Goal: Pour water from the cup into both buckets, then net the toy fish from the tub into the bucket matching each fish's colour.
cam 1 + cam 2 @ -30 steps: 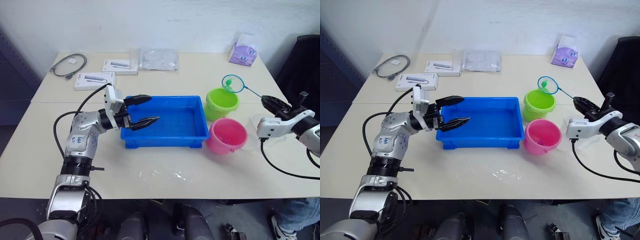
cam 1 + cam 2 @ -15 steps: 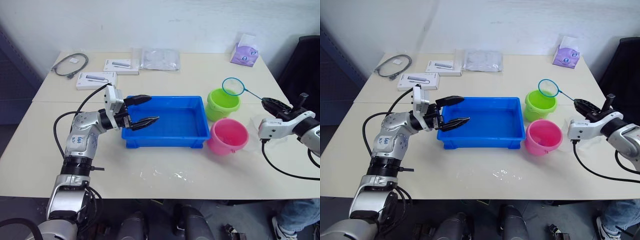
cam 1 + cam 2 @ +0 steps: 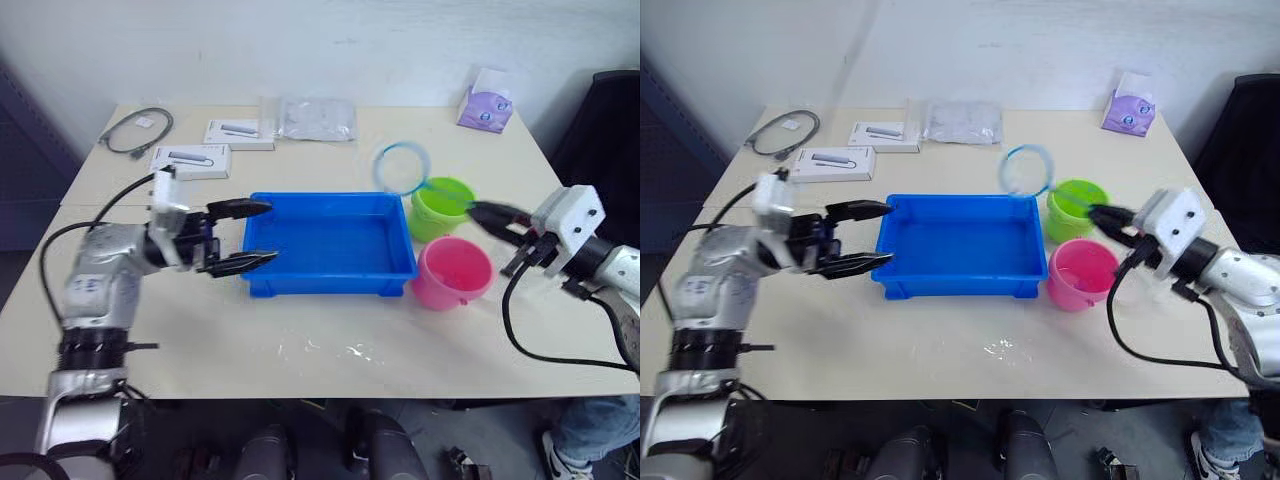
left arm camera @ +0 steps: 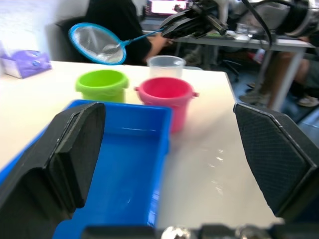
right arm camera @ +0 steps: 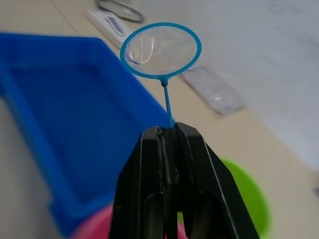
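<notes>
Right gripper (image 3: 480, 213) fingers clamp the net (image 3: 402, 168) handle, left gripper (image 3: 245, 235) released; hoop could strike the tub (image 3: 330, 245) rim at 3 o'clock.

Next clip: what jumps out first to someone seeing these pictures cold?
The bright blue tub at the table's middle, with the lime green bucket and pink bucket at its right end. The right gripper holds the net raised over the tub's far right corner, while the open left gripper flanks the tub's left end.

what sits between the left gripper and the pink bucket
The blue tub spans that stretch in the left eye view: the open left gripper at its left end, the pink bucket beside its right end.
</notes>
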`<action>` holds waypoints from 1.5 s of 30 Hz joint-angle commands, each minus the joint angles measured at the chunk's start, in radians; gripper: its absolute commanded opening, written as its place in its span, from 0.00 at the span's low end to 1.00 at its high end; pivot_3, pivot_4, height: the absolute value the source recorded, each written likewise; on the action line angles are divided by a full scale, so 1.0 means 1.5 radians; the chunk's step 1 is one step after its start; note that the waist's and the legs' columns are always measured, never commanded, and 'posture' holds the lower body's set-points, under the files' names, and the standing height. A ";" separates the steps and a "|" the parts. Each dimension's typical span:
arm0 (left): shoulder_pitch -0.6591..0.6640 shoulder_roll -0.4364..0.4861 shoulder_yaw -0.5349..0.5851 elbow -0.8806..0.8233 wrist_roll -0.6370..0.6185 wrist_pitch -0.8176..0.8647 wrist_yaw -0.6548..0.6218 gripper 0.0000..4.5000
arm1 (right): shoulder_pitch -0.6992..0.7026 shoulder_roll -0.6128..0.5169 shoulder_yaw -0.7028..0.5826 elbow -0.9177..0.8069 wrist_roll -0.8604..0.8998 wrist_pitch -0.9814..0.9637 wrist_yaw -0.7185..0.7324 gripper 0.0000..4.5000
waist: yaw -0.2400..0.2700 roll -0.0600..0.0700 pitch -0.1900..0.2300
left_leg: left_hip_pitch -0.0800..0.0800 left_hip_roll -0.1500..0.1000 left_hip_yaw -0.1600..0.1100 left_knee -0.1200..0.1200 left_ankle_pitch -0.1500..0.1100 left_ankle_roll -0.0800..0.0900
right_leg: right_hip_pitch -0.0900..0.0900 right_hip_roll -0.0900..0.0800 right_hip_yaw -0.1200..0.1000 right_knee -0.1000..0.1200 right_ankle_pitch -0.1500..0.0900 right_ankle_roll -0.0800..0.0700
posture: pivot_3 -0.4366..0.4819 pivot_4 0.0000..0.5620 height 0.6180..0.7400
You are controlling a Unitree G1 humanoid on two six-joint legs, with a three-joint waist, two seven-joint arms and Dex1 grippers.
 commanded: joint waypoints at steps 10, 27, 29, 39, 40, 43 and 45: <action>0.249 0.167 0.082 -0.069 0.001 -0.006 -0.115 0.98 | 0.053 0.102 0.269 -0.047 -0.200 -0.034 0.124 0.00 | -0.001 0.000 0.000 | 0.000 -0.001 0.000 0.000 -0.001 0.000 | -0.001 0.000 -0.001 0.000 -0.001 -0.001 | 0.48 0.27 1.00; 0.330 0.169 0.077 -0.086 0.046 -0.066 -0.088 1.00 | -0.025 0.299 0.321 0.195 -0.323 -0.138 0.146 0.48 | -0.004 -0.001 0.000 | 0.002 0.000 0.001 0.000 -0.001 -0.001 | -0.001 -0.001 0.000 0.001 -0.002 -0.003 | 0.48 0.27 1.00; 0.329 0.171 0.077 -0.080 0.049 -0.070 -0.088 1.00 | -0.018 0.287 0.302 0.165 -0.305 -0.131 0.157 0.71 | -0.003 -0.001 0.000 | 0.002 0.000 0.001 0.000 -0.001 -0.001 | -0.001 -0.001 0.000 0.001 -0.002 -0.003 | 0.48 0.27 1.00; 0.299 0.162 0.109 0.041 0.139 -0.177 -0.004 1.00 | 0.117 0.111 0.064 -0.128 -0.100 0.009 0.219 0.99 | 0.002 0.000 0.000 | 0.002 0.000 0.000 -0.001 -0.003 0.000 | -0.001 -0.001 -0.001 0.000 -0.002 -0.003 | 0.48 0.27 1.00; 0.300 0.162 0.113 0.059 0.147 -0.192 0.003 1.00 | 0.144 0.096 0.022 -0.139 -0.093 0.003 0.221 0.99 | 0.003 0.000 0.000 | 0.002 0.000 0.000 -0.001 -0.003 0.000 | 0.000 -0.002 -0.001 0.000 -0.002 -0.003 | 0.48 0.27 1.00; 0.296 0.163 0.126 0.157 0.190 -0.276 0.026 1.00 | 0.233 0.081 -0.118 -0.133 -0.024 0.013 0.243 0.99 | 0.003 -0.001 -0.001 | 0.003 0.000 0.001 -0.001 -0.004 0.000 | 0.000 -0.002 -0.001 -0.001 -0.002 -0.003 | 0.48 0.27 1.00; 0.278 0.165 0.121 0.225 0.210 -0.315 0.032 1.00 | 0.264 0.087 -0.185 -0.095 -0.022 -0.050 0.288 0.99 | 0.002 -0.001 -0.001 | 0.004 0.000 0.001 -0.002 -0.004 0.000 | 0.000 -0.001 0.000 -0.001 -0.002 -0.003 | 0.48 0.27 1.00</action>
